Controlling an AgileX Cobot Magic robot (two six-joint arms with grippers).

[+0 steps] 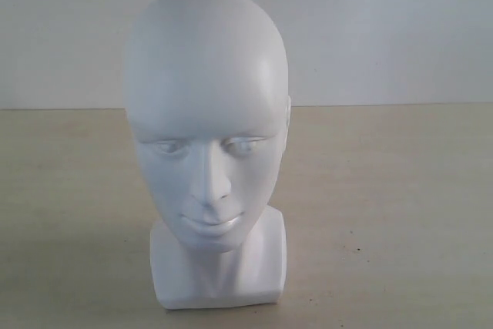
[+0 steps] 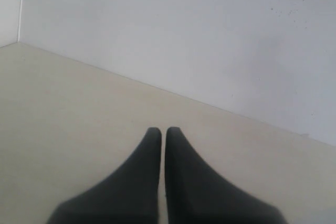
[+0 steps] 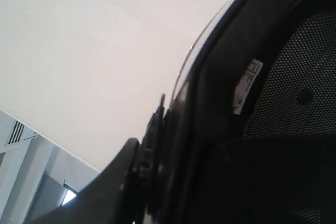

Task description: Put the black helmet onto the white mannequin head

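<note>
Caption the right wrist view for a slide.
Right end effector grips the black helmet at its rim; mesh lining and label visible.

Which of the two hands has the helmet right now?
The right hand: it clamps the rim of the black helmet, whose mesh lining fills its wrist view. The left hand is shut and empty over the table.

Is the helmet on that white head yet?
Off. The white mannequin head stands bare and upright; the black helmet appears only in the right wrist view, mesh lining showing.
</note>
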